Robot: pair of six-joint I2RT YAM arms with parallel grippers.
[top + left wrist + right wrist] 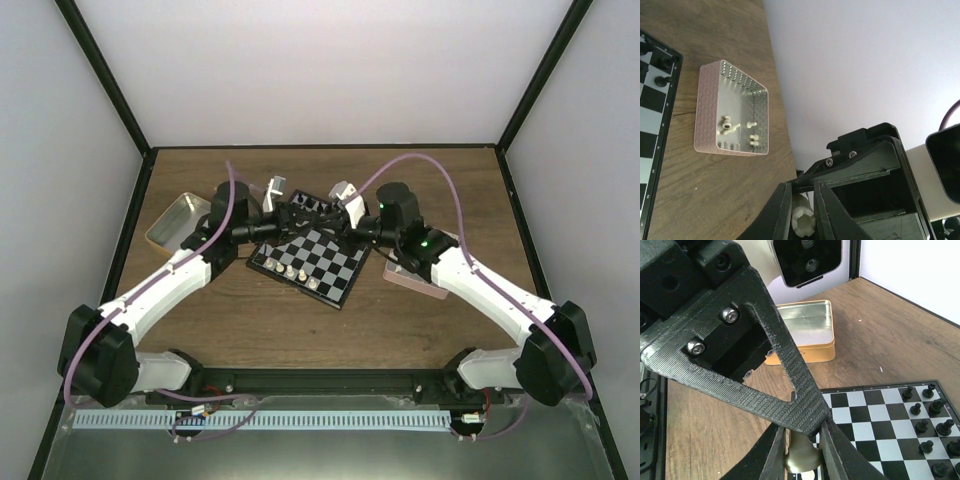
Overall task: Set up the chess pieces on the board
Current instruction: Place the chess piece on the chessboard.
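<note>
Left gripper (801, 196): clenched on cream piece (802, 222) (over the board (335, 262)).
Right gripper (802, 450): grasps it too; release gently.

Nothing to read here, folks. No lettering, numbers, logos or stickers that I can make out in any view: not on the board (340, 266), not on the metal tin (805, 352), not on the pink tray (705, 117).
</note>
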